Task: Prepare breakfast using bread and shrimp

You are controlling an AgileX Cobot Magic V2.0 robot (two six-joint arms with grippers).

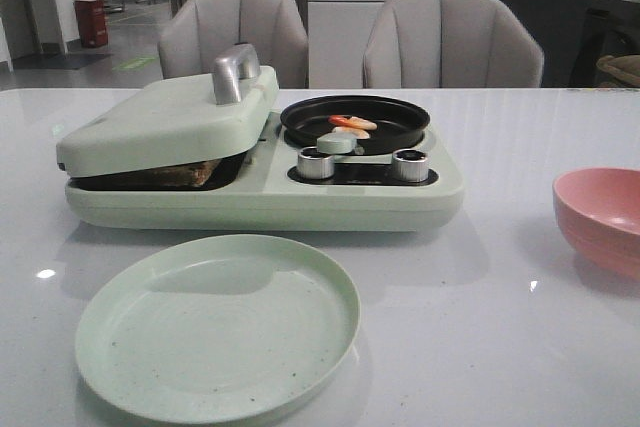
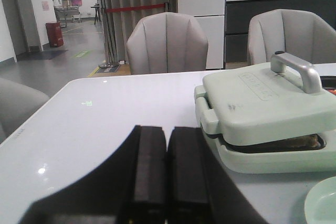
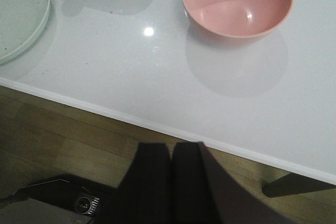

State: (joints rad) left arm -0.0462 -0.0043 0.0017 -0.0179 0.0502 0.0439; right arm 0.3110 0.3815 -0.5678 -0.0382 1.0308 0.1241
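A pale green breakfast maker (image 1: 350, 192) stands mid-table. Its hinged lid (image 1: 165, 122) with a silver handle (image 1: 235, 72) is lowered over the bread (image 1: 185, 174), whose brown edge peeks from the gap; the bread (image 2: 307, 141) also shows under the lid (image 2: 262, 103) in the left wrist view. The shrimp (image 1: 352, 125) lie in the black round pan (image 1: 355, 119) on the maker's right side. My left gripper (image 2: 167, 135) is shut and empty, over the table left of the maker. My right gripper (image 3: 171, 150) is shut and empty, off the table's front edge above the floor.
An empty pale green plate (image 1: 218, 325) lies in front of the maker, its rim (image 3: 31, 35) also in the right wrist view. A pink bowl (image 1: 605, 217) sits at the right, also seen as the pink bowl (image 3: 236, 3). Two grey chairs (image 1: 235, 32) stand behind the table.
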